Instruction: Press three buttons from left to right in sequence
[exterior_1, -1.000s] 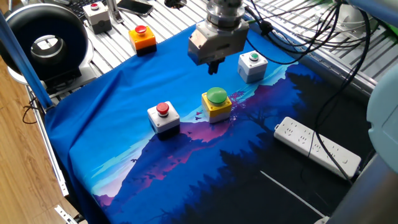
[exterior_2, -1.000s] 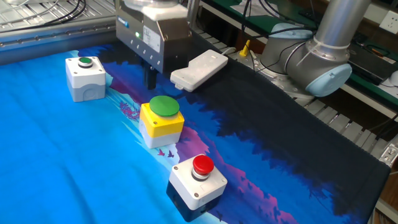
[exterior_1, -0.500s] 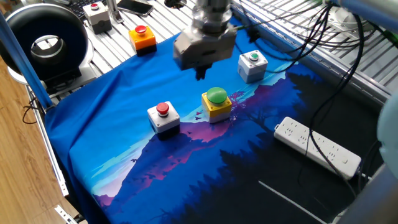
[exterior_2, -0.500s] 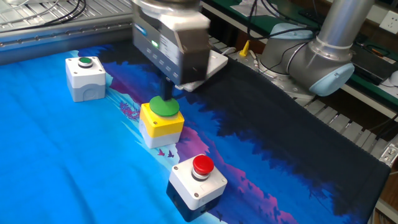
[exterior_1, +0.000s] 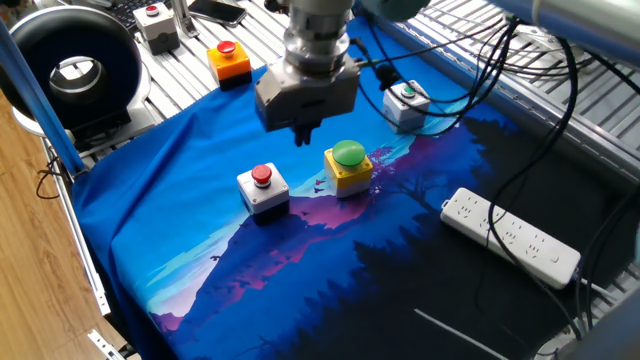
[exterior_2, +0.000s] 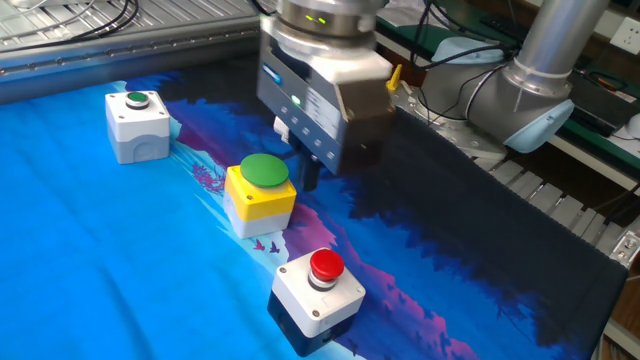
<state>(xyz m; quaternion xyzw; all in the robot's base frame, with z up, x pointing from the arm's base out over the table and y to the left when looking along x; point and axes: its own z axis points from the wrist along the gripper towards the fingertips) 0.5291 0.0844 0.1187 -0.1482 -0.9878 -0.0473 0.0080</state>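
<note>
From one fixed view, the gripper (exterior_1: 303, 135) hung above the blue cloth (exterior_1: 180, 190), between the white box with red button (exterior_1: 263, 187) and the yellow box with green dome (exterior_1: 348, 166); the grey-white box (exterior_1: 405, 104) sat behind. From the other fixed view, the gripper (exterior_2: 310, 178) hovered beside the yellow box (exterior_2: 260, 195); its fingers were shut.

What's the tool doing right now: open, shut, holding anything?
Tool: shut, with its tips together. It holds nothing and hangs in the air between the white box with the red button and the yellow box.
</note>
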